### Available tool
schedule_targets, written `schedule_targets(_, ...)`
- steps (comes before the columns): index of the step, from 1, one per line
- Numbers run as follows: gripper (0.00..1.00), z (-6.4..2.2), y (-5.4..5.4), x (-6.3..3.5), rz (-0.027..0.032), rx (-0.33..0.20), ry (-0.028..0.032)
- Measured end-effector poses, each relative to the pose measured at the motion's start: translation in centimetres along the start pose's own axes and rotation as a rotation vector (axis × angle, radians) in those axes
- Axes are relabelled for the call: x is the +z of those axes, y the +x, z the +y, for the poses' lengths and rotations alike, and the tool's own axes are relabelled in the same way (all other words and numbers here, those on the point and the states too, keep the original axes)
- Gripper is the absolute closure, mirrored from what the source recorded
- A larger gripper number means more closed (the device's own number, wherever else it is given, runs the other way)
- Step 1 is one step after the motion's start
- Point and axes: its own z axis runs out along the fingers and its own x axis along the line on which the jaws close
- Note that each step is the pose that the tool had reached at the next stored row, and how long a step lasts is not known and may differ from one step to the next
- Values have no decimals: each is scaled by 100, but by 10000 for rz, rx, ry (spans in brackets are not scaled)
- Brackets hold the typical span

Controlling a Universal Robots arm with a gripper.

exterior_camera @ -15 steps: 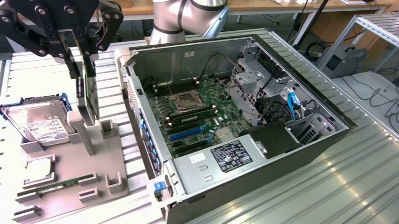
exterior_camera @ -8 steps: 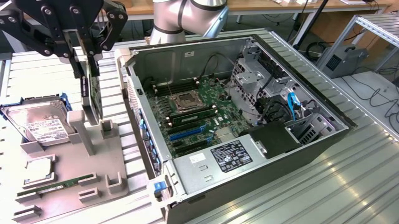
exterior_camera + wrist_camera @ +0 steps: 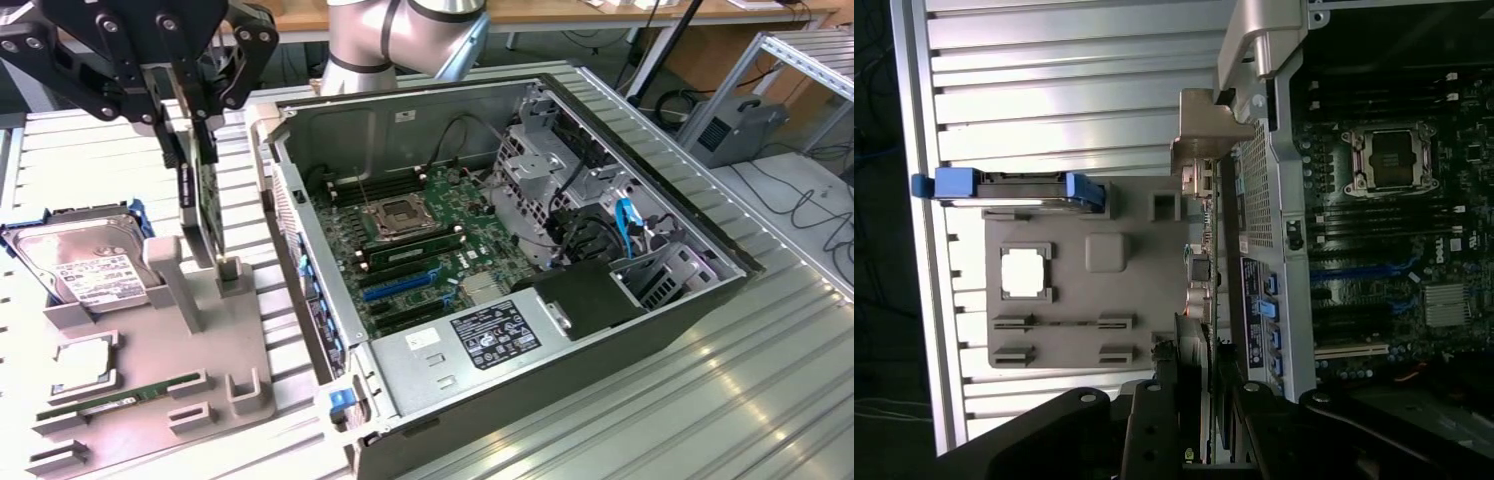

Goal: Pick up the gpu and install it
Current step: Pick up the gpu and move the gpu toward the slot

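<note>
The black tool (image 3: pixel 190 140) (image 3: pixel 1197 365) is hanging at the exterior view's left, with the frame edge cutting off its upper linkage; its two fingers are clamping the top of the gpu (image 3: pixel 200 215) (image 3: pixel 1202 270), a thin dark card showing edge-on; the card is standing upright over the grey moulded holder (image 3: pixel 160 370), its lower edge hard to make out; just beside it, the open metal computer case (image 3: pixel 667 200) is lying on the ribbed aluminium bench (image 3: pixel 747 400), offering open room above the green motherboard (image 3: pixel 427 250).
</note>
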Motion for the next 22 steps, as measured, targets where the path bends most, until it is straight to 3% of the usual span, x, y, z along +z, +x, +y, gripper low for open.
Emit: schedule_targets(22, 74, 2, -42, 30, 0, 0, 0)
